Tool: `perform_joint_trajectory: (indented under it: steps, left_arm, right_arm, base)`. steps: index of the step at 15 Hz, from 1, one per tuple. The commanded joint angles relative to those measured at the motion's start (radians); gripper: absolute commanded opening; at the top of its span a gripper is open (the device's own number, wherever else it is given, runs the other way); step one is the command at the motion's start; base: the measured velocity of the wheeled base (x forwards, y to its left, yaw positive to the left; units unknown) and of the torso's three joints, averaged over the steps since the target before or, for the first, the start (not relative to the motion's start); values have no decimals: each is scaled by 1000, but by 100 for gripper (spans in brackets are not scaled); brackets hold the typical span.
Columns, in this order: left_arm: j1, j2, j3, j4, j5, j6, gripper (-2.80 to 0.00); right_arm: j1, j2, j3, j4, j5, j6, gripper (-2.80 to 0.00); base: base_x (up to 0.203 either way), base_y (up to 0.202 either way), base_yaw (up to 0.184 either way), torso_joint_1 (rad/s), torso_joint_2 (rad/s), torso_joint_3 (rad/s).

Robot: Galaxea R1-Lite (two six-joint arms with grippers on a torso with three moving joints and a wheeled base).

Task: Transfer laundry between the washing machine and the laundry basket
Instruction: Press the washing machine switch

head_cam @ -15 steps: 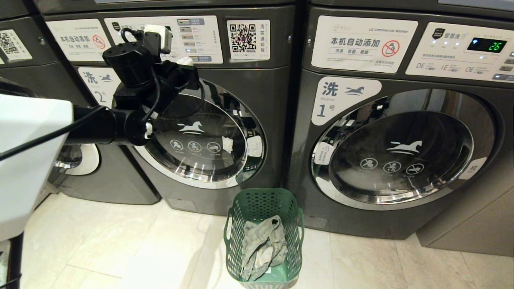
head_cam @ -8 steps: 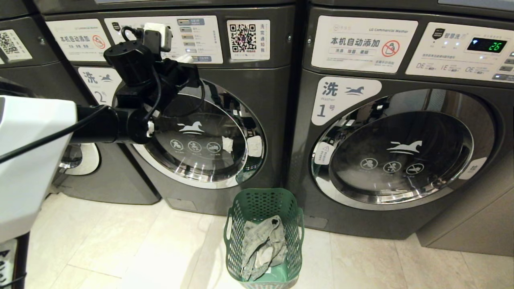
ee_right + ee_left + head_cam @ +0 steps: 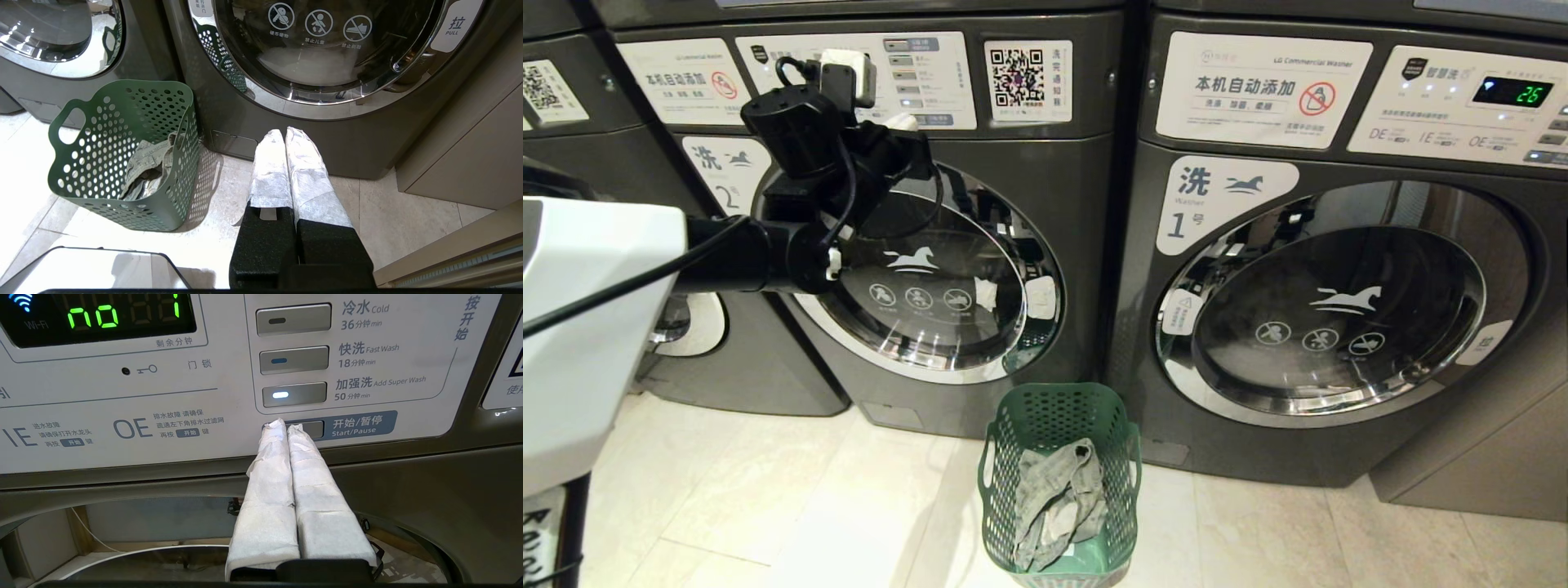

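Nearest the robot, on the pale tiled floor (image 3: 768, 506), stands the green laundry basket (image 3: 1058, 412), with the laundry (image 3: 1058, 502) lying bundled inside it, a soft grey-beige heap well below the rim. The right gripper (image 3: 286, 132) hangs low just beside the basket, its 2 white-wrapped fingers (image 3: 269, 163) pressed together and holding nothing.

Behind the basket stand 2 dark grey front-loaders side by side. The washing machine (image 3: 1062, 245) marked 2 is on the left; its round chrome-rimmed door (image 3: 931, 278) is closed. The machine marked 1 (image 3: 1339, 245) on the right is also closed, and its display shows 26.

Farthest up, the left gripper (image 3: 286, 425) is raised to the control panel (image 3: 163, 396) of machine 2. Its fingers (image 3: 302, 457) are clenched flat against each other, empty, with the tips at the left end of the Start/Pause button (image 3: 308, 428) (whether they actually press it cannot be told). The Super Wash button (image 3: 294, 394) just above is lit.

Judged from this, the risk is an off-centre push: the tips sit at the button's edge, so they could slide off onto the bare panel or nudge the lit button above. Starting a cycle now would also lock the door with the laundry outside in the basket.
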Motion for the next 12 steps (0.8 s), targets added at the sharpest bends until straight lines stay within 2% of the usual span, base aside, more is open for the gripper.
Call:
perform_joint_trajectory:
  steps: [1, 5, 7, 12]
  left_arm:
    - [1, 16, -20, -6, 6, 1, -280]
    - [-1, 44, -93, 41, 35, 2, -280]
    - [-5, 39, -90, 50, 42, 1, -280]
    - [-8, -45, 51, 38, 80, 0, -280]
  right_arm:
    - [0, 0, 0, 0, 1, 0, -280]
    - [0, 0, 0, 0, 1, 0, -280]
    - [0, 0, 0, 0, 1, 0, -280]
    - [0, 0, 0, 0, 1, 0, -280]
  base:
    - [0, 0, 0, 0, 0, 0]
    - [0, 0, 0, 0, 0, 0]
    - [0, 0, 0, 0, 0, 0]
    - [0, 0, 0, 0, 0, 0]
